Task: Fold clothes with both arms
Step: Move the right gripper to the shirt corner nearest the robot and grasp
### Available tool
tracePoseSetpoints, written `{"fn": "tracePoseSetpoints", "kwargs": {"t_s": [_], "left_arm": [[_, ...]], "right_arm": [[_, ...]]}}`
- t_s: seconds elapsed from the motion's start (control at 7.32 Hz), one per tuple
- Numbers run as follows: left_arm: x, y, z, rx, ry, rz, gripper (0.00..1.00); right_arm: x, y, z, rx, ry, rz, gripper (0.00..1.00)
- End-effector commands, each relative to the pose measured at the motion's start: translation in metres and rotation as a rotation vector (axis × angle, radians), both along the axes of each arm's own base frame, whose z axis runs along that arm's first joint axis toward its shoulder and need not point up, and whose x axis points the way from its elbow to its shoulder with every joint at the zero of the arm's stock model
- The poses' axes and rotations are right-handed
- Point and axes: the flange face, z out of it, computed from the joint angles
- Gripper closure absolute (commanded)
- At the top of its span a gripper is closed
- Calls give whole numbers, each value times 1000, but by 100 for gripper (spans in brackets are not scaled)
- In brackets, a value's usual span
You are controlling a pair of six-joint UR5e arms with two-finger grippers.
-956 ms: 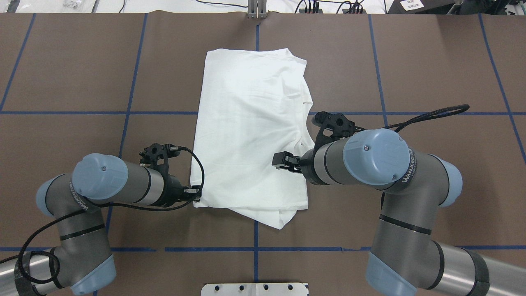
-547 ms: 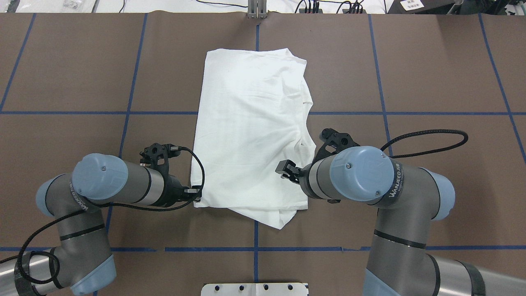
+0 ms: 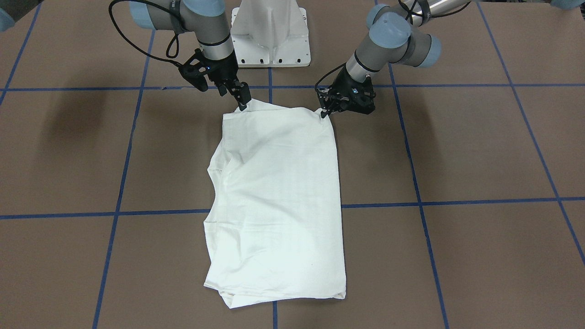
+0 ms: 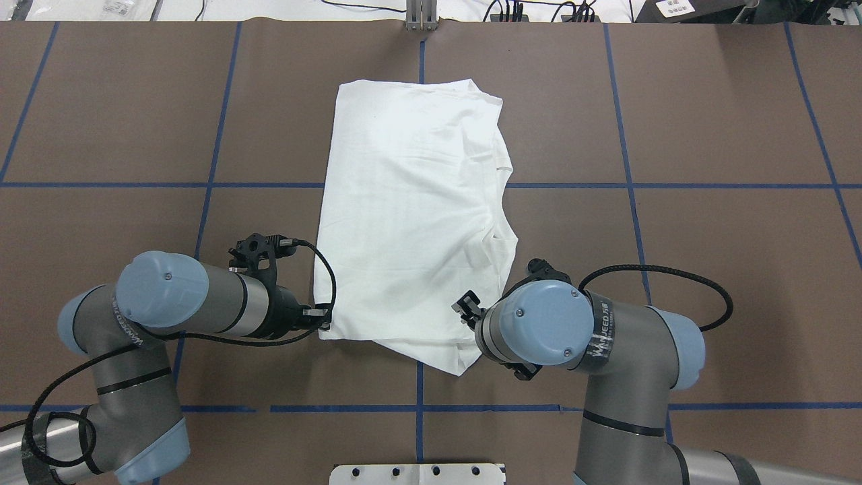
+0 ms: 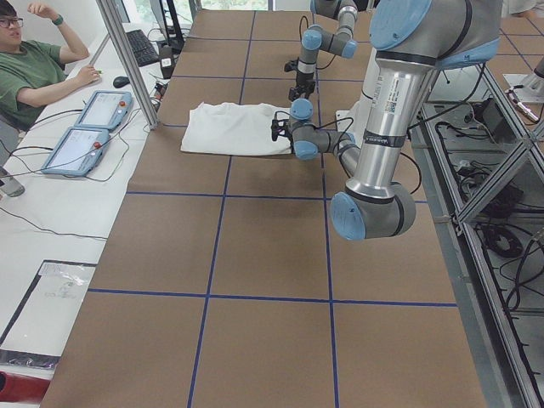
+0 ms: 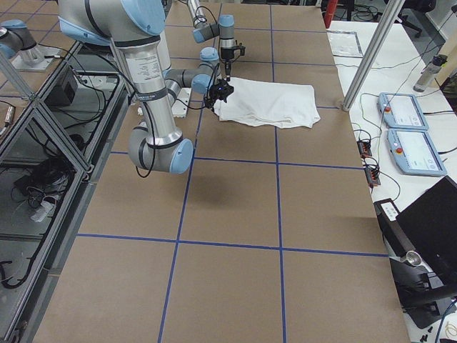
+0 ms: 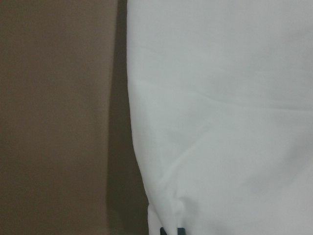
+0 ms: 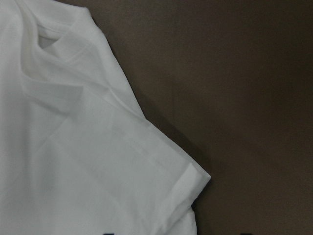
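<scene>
The clothes, one white shirt [image 4: 411, 202] [image 3: 279, 192], lie folded into a long strip at the table's middle, with a flap sticking out at the robot-side end. My left gripper [image 4: 323, 322] [image 3: 324, 112] sits low at the shirt's near left corner, shut on the fabric. That fabric [image 7: 220, 122] puckers toward the fingertips in the left wrist view. My right gripper [image 4: 466, 306] [image 3: 243, 101] hovers over the near right corner, jaws apart with nothing between them. That corner [image 8: 195, 181] shows below it in the right wrist view.
The white pedestal base [image 3: 269, 32] [image 4: 417, 473] stands just behind both grippers. Blue tape lines [image 4: 215, 185] grid the brown table. A person [image 5: 34, 72] sits at a side desk with control tablets [image 5: 102, 110] beyond an aluminium post [image 5: 127, 59].
My right arm has swung back toward the robot, carrying its gripper from the shirt's mid right edge to the near right corner. The left arm and the shirt have stayed still.
</scene>
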Motion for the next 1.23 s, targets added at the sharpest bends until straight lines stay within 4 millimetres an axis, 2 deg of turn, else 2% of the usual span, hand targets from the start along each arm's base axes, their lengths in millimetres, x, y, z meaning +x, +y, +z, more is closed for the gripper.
{"fn": "tracePoseSetpoints", "kwargs": {"t_s": [0.0,0.55,0.96,1.09], "left_arm": [[-1,0,-2,0,4,1,100],[-1,1,-2,1,4,3,100],[-1,1,-2,-1,4,2,100],[-2,1,-2,0,5,2,100]], "right_arm": [[-21,-5,0,-25,18,43,16],[-42,8,12,-18,53,79,17],[-48,11,18,-21,68,72,18],[-48,12,19,-22,69,71,23]]}}
